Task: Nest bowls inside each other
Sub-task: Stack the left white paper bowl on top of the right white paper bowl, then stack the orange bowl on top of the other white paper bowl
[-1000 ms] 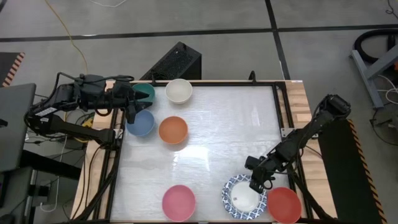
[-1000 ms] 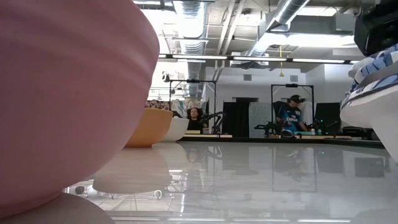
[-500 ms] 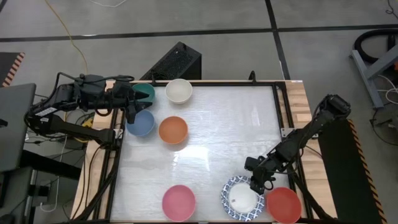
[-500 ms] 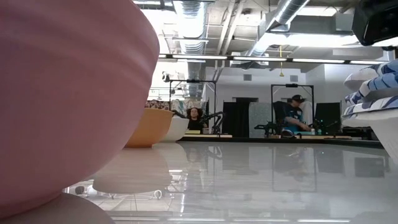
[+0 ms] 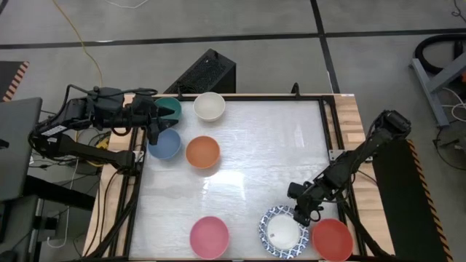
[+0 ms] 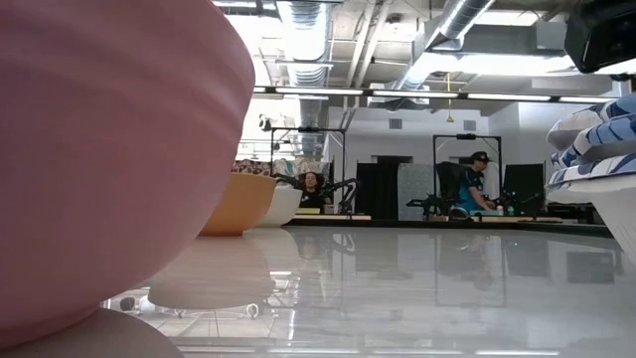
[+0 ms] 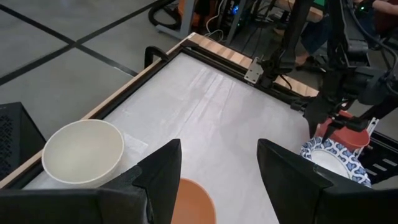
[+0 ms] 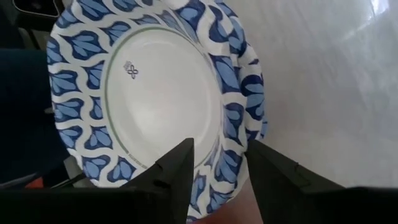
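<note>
High view. My right gripper stood at the near right of the counter, at the rim of the blue-and-white patterned bowl, on that rim's far right side. The red bowl lay just beside it to the right, the pink bowl well apart to the left. I judged the right arm the nearer by far. My left gripper waited at the far left, over the teal bowl, with the blue bowl, cream-white bowl and orange bowl near.

Low view. The pink bowl filled the left; the patterned stack showed at the right edge as several striped rims, one in another.

Left wrist view. I saw the left jaws standing apart, holding nothing; the cream-white bowl and a sliver of the orange one lay ahead.

Right wrist view. The right jaws stood parted, the patterned rim between them. Bowl: round, no long axis, shallow, plain white centre, blue leaf-pattern rim, a small mark in the white.
</note>
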Controlling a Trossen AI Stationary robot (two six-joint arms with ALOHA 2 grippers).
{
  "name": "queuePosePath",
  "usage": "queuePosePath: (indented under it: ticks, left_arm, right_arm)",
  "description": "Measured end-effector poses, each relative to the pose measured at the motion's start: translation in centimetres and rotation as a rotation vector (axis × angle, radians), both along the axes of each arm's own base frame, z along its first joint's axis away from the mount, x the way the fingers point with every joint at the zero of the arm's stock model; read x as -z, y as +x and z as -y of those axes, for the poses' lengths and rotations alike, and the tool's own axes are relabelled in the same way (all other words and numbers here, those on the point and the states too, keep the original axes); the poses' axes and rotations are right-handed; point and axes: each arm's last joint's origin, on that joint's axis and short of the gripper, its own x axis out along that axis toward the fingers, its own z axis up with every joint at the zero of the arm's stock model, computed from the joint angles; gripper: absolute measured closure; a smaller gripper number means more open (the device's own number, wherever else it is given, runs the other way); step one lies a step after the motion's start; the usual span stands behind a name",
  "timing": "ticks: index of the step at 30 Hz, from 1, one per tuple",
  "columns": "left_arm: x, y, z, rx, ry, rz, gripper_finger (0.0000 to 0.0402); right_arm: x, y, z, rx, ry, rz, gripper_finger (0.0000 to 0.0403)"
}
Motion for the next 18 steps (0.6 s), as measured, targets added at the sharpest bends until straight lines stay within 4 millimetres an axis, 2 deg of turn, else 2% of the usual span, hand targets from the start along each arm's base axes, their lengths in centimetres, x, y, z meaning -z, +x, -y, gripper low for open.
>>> queuePosePath:
  ticks: [12, 18]
  left_arm:
    - [0.0, 0.0, 0.0, 0.000, 0.000, -0.002, 0.0202]
    - [0.1, 0.1, 0.1, 0.030, -0.012, -0.003, 0.0202]
  right_arm:
    - [-1.7, -1.8, 1.5, 0.031, 0.009, -0.018, 0.0232]
    - [-3.5, -1.6, 1.3, 0.000, 0.082, 0.163, 0.0239]
